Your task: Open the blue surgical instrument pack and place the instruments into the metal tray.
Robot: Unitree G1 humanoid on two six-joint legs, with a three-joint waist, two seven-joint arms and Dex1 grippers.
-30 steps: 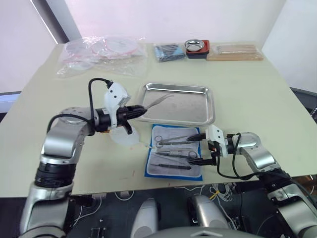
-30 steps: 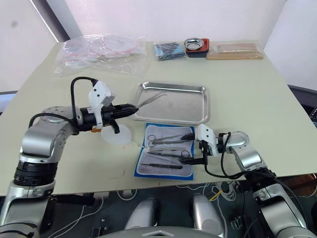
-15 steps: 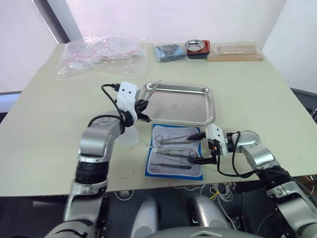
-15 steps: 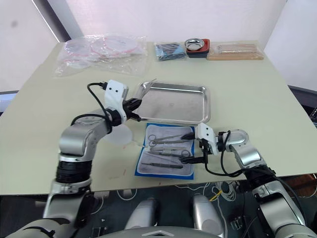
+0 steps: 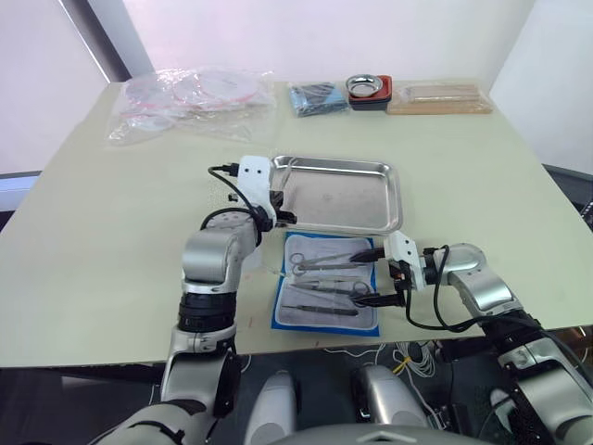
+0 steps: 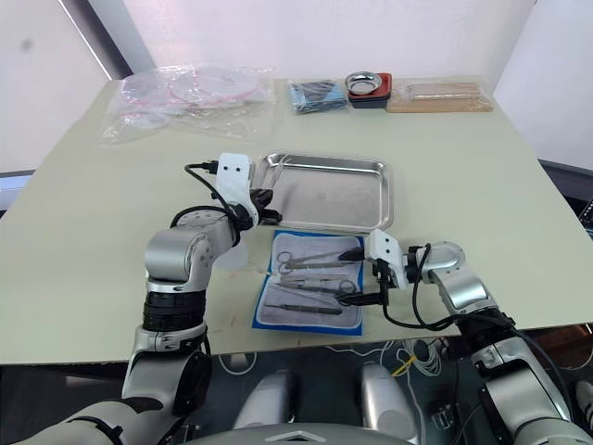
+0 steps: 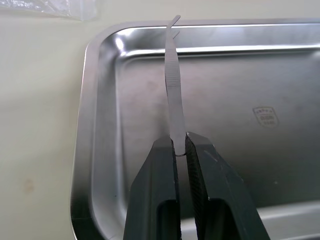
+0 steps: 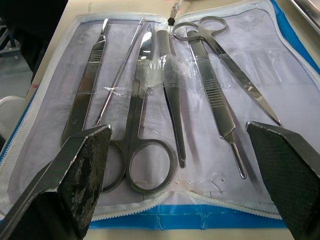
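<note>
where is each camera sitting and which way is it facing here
Left and right eye views: on the head, looking forward and down over the table; both arms show, and both share one scene.
Left wrist view: on the left wrist, looking along the left tool, shut on slim forceps over the metal tray.
Right wrist view: on the right wrist, looking between the open right tool at the instruments in the open blue surgical instrument pack.
The head views show the same tray and pack.
</note>
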